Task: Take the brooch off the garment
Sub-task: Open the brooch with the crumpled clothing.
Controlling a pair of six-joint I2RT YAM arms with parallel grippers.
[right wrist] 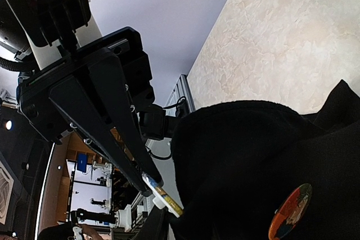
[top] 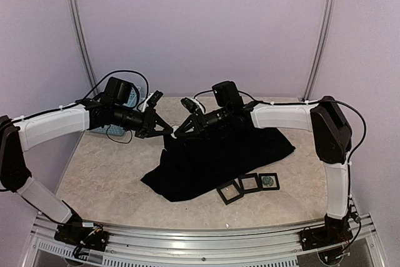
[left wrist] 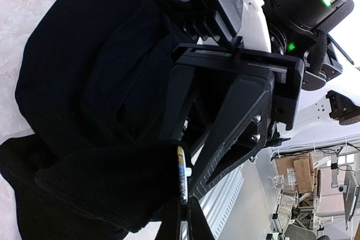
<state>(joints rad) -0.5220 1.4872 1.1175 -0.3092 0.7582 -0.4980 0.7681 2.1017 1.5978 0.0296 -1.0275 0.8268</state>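
The black garment (top: 219, 154) lies heaped on the table, with one fold lifted up at its far left. My two grippers meet at that fold. In the left wrist view my left gripper (left wrist: 188, 220) is shut on the rim of a round brooch (left wrist: 181, 172), seen edge-on with a white nub on its back. The brooch sits against the garment fold (left wrist: 101, 184). My right gripper's fingers (left wrist: 236, 116) straddle the fold beside the brooch, one tip hidden by cloth. The right wrist view shows the brooch (right wrist: 163, 194) at the left fingers' (right wrist: 107, 122) tips.
A second round orange brooch (right wrist: 289, 213) sits on the garment (right wrist: 253, 155). Three small black square frames (top: 250, 182) lie at the garment's near edge. A light-blue basket (top: 102, 132) stands behind the left arm. Metal rails run along the table's near edge.
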